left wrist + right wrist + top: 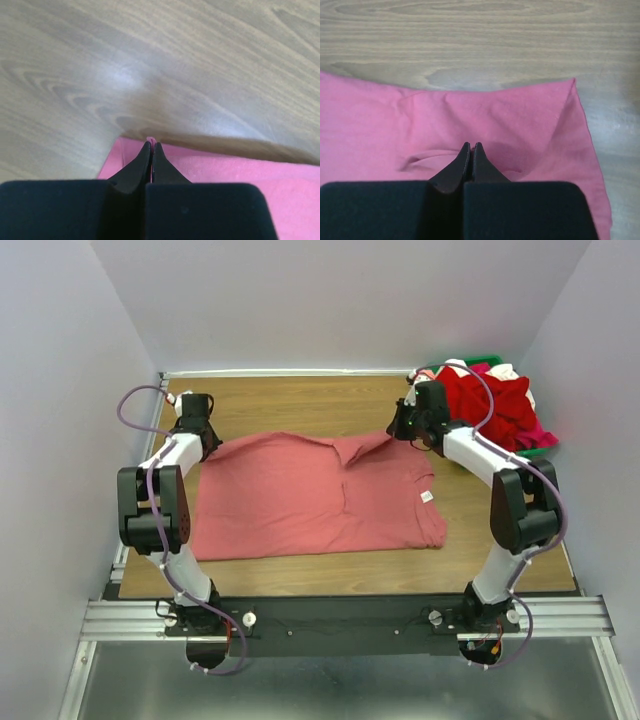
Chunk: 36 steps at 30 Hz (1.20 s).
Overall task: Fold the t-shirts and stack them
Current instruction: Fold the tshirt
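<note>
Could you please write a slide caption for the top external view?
Left gripper and right gripper pinch the far edge of the pink shirt; more shirts fill the tray.

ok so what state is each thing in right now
salmon-pink cotton t-shirt, spread on the wooden table
left gripper, jaws shut on its far corner
right gripper, jaws shut on its far edge
red, magenta and white t-shirts, heaped unfolded in green plastic tray

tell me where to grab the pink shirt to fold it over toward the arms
Probably the far edge, at its left corner and toward its right end, coming down from above; that edge of the pink shirt is already held up off the table. The left gripper and right gripper pinch there now.
</note>
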{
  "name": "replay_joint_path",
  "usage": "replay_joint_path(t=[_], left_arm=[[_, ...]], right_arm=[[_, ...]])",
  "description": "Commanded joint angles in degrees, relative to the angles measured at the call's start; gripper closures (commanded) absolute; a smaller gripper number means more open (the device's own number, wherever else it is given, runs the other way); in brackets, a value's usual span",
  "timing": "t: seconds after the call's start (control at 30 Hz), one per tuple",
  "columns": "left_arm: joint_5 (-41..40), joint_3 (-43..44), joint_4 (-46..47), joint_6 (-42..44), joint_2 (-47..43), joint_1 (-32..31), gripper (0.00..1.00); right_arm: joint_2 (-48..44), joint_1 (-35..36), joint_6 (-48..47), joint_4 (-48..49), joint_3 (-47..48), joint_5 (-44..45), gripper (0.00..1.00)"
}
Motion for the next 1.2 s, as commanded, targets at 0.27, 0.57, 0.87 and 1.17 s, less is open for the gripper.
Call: replay_joint_path(t=[0.27, 0.57, 0.87, 1.17], left_arm=[[-2.6, -6.1, 1.8, -2.0, -7.9, -0.2, 1.00], [-9.2, -7.7, -3.1, -7.3, -11.9, -0.2, 1.00], [-9.6, -9.1, -4.0, -8.4, -14.5, -0.2, 1.00], [-10.4, -11.4, -4.1, -9.3, -15.3, -0.2, 1.00]], right_arm=[[-14.9, 0.2, 3.6, 0.9, -13.0, 1.0, 1.00], [-24.9, 0.2, 5.8, -2.1, -19.3, 1.3, 1.00], [-33.6, 0.2, 7.3, -4.7, -25.4, -0.3, 1.00], [-40.4, 1.8, 9.4, -7.7, -30.7, 0.4, 1.00]])
